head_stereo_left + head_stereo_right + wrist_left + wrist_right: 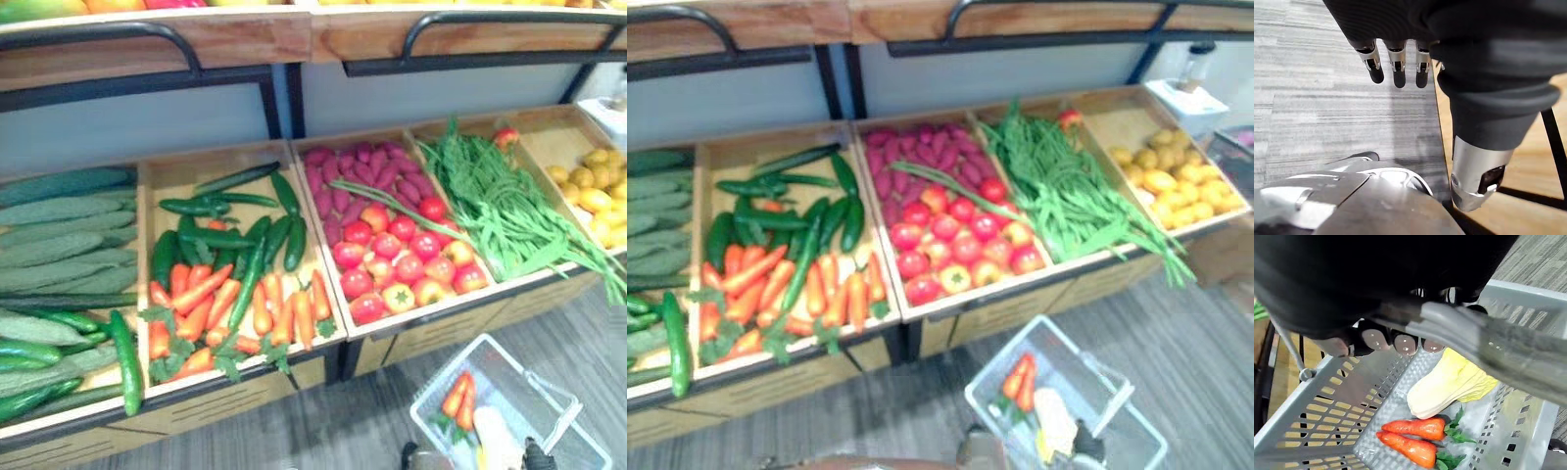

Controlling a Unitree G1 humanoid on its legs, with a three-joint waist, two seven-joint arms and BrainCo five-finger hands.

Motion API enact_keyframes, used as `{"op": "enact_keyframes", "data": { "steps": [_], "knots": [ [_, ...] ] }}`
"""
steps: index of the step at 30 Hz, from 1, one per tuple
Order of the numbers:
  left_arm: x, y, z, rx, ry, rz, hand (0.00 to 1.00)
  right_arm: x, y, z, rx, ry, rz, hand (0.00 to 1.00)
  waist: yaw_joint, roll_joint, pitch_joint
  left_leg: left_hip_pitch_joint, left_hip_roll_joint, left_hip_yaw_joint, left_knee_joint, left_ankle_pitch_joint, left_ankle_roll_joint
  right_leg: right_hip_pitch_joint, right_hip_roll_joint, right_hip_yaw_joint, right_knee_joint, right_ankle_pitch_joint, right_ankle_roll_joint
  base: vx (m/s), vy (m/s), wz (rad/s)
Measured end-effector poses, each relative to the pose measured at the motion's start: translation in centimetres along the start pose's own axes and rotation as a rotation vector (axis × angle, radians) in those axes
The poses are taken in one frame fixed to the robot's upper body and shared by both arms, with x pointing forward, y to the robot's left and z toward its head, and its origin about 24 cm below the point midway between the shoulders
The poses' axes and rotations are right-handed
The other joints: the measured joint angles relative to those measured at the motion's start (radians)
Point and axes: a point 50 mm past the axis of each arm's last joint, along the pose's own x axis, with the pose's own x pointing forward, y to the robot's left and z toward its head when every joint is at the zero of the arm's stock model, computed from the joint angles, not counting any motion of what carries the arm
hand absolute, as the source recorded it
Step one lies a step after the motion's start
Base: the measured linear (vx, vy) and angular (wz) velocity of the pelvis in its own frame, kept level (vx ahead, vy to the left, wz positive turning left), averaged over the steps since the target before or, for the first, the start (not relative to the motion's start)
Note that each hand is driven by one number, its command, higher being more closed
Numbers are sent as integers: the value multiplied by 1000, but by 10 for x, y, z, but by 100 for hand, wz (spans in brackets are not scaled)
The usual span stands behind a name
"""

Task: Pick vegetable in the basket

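A grey plastic basket (549, 392) hangs low in front of the shelf, over the floor. Inside lie two orange carrots (1415, 428) with green tops and a pale yellow cabbage (1449, 382). My right hand (1400, 340) is shut on the basket's grey handle (1488, 340), fingers curled round it; it shows as a dark shape (537, 455) at the basket's near edge. My left hand (1398, 61) hangs over the grey floor with straight fingers and holds nothing.
A wooden display shelf holds crates: pale cucumbers (59, 235), dark cucumbers (225, 225) above loose carrots (235, 304), purple sweet potatoes (353, 171), tomatoes (402, 259), green beans (490, 206) and yellow fruits (593, 191). A black rail (147, 34) runs above.
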Motion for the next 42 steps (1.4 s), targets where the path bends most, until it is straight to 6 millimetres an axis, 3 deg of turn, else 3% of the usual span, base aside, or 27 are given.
{"op": "enact_keyframes", "data": {
  "steps": [2, 3, 5, 7, 10, 11, 12, 13, 14, 15, 17, 19, 21, 22, 24, 26, 28, 29, 30, 31, 33, 34, 35, 36, 37, 39, 42],
  "knots": [
    [1, -2, 9, 25, -30, -5, 0, -1, 11, 10, -3, -52, 38, 100, 2, 9, 9, 6, 46, 86, 15, -9, 5, -21, 50, 3, -78, 151, -2, -143, 141, -139],
    [1, -1, 9, 32, -37, -4, 0, -2, 16, 14, -5, -72, 61, 100, 5, 12, 17, 20, 75, 172, -11, 8, 32, -9, 67, -27, -152, 210, 2, -184, 117, -132],
    [2, 2, 18, 31, -76, 1, 0, -3, 17, 14, 11, -78, 61, 100, -3, -6, 25, 44, 68, 257, -33, 15, 42, -37, 10, -164, 105, 29, -81, -165, 107, -112],
    [2, 2, 19, 58, -89, -1, 0, -3, 11, 9, -13, -63, 53, 100, -3, -12, 21, 66, 69, 351, -23, 15, 45, -19, -71, -255, 375, -73, -87, -69, 64, -113],
    [2, 3, 23, 96, -106, -5, 0, 1, 6, 7, -36, -34, 45, 100, -13, -29, 10, 72, 67, 459, 8, 15, 46, 64, -177, -317, 495, -74, -90, -22, -62, -123],
    [3, 6, 23, 101, -105, 0, 0, 2, 9, 4, -42, -13, 54, 100, -12, -44, 2, 71, 77, 482, 46, 14, 46, 89, -181, -347, 431, -86, -76, 36, -187, -155],
    [3, 7, 22, 102, -97, -2, 0, 3, 11, 5, -48, 1, 57, 100, -6, -22, 3, 62, 119, 494, 105, 18, 53, 108, -149, -389, 375, -98, -102, 48, -193, -125],
    [3, 6, 20, 103, -92, -11, 0, 4, 11, 5, -44, 10, 54, 100, 5, -25, 5, 32, 133, 490, 141, 1, 65, 119, -131, -395, 325, -96, -103, -77, -178, -115],
    [4, 4, 24, 112, -101, -23, 0, 5, 13, 7, -35, 25, 52, 100, 1, -31, -5, -12, 27, 422, 8, -23, 58, 140, -128, -366, 217, -128, -94, -345, -166, -108],
    [2, -4, 25, 125, -120, -49, 0, 8, 6, 6, -51, 44, 37, 100, -5, -17, -8, -31, -48, 420, -150, 162, 153, 126, -170, -386, 235, -203, -54, -398, -157, -105],
    [3, -3, 27, 132, -115, -44, 0, 9, 8, 9, -51, 55, 38, 100, 2, -26, -19, -58, -12, 499, -35, 107, 129, 124, -201, -405, 164, -281, 33, -111, -255, -118],
    [1, -11, 26, 121, -110, -60, 0, 12, 10, 18, -68, 34, 44, 100, 11, 13, -21, -57, 98, 577, 100, 66, 119, 141, -123, -431, 63, -269, 13, 116, -327, -139],
    [0, -9, 18, 132, -93, -60, 0, 8, 10, 7, -105, 53, 62, 100, 4, 29, -22, -26, 225, 602, 282, 47, 95, 232, -44, -407, -48, -265, 6, 72, -272, -96],
    [0, -10, 17, 127, -88, -62, 0, 8, 4, 4, -111, 59, 49, 100, 2, 44, -35, -31, 222, 584, 247, 32, 66, 235, -39, -402, -53, -268, 4, -9, -148, -63],
    [-3, -28, 17, 120, -84, -105, 0, 9, -9, 1, -133, 61, 20, 100, -9, 91, -57, -2, 227, 606, 173, 75, 68, 226, -20, -387, -65, -272, 10, 13, -97, -69],
    [-3, -26, 16, 108, -78, -92, 0, 8, -4, 2, -160, 44, 43, 100, -8, 92, -56, 36, 259, 628, 229, 93, 53, 238, -5, -369, -80, -272, 9, 52, -107, -85],
    [-3, -22, 11, 65, -58, -72, 0, 6, 2, -2, -194, 51, 72, 100, 1, 80, -50, 68, 279, 503, 307, 144, 60, 281, 14, -289, -100, -276, 1, 49, -102, -109],
    [-3, -19, 9, 30, -52, -63, 0, 5, 9, -2, -210, 42, 94, 100, 6, 64, -40, 15, 268, 305, 400, 197, 109, 306, 3, -219, -111, -279, -6, 36, -31, -133],
    [-4, -21, 8, 20, -50, -65, 0, 6, 8, 3, -217, 25, 95, 100, 11, 64, -41, -23, 181, 116, 385, 116, 40, 303, -15, -162, -111, -281, -9, 54, 81, -182],
    [-5, -23, 8, 10, -54, -71, 0, 8, 9, 7, -218, 12, 97, 100, 21, 64, -41, -54, 53, -80, 325, 36, -2, 280, -31, -77, -112, -281, -9, 54, 200, -184],
    [-5, -23, 7, 9, -56, -76, 0, 8, 8, 7, -217, 8, 96, 100, 44, 64, -39, -70, -76, -259, 231, -17, -20, 258, -32, 14, -115, -279, -6, 46, 217, -169],
    [-5, -23, 6, 15, -57, -79, 0, 8, 7, 7, -218, 7, 93, 100, 49, 73, -29, -66, -150, -383, 115, -3, -26, 263, -12, 65, -123, -271, 9, 33, 196, -134],
    [-6, -25, 4, 17, -54, -85, 0, 8, 6, 8, -224, 2, 91, 100, 51, 87, -25, -62, -160, -411, 74, 14, -7, 262, 9, 83, -127, -267, 16, 23, 246, -141],
    [-6, -24, 4, 21, -54, -90, 0, 8, 7, 7, -233, 1, 99, 100, 55, 82, -20, -33, -167, -420, 45, -22, 6, 259, 23, 118, -149, -264, 21, 45, 226, -82],
    [-5, -21, 6, 26, -59, -87, 0, 7, 10, 5, -233, 5, 107, 100, 54, 70, -20, -26, -173, -410, 22, -22, 7, 257, 16, 134, -161, -257, 31, 63, 209, -72],
    [-1, -11, 12, 52, -80, -67, 0, 2, 18, -2, -196, 24, 119, 100, 46, 18, -19, -17, -206, -381, -52, 10, 55, 232, -17, 156, -195, -231, 48, 64, 132, -31],
    [-1, -9, 8, 118, -72, -71, 0, 3, 17, -2, -188, 25, 113, 100, 31, 9, -21, 15, -243, -357, -149, 53, 76, 222, -48, 159, -225, -212, 52, 71, 95, -13]
  ]
}}
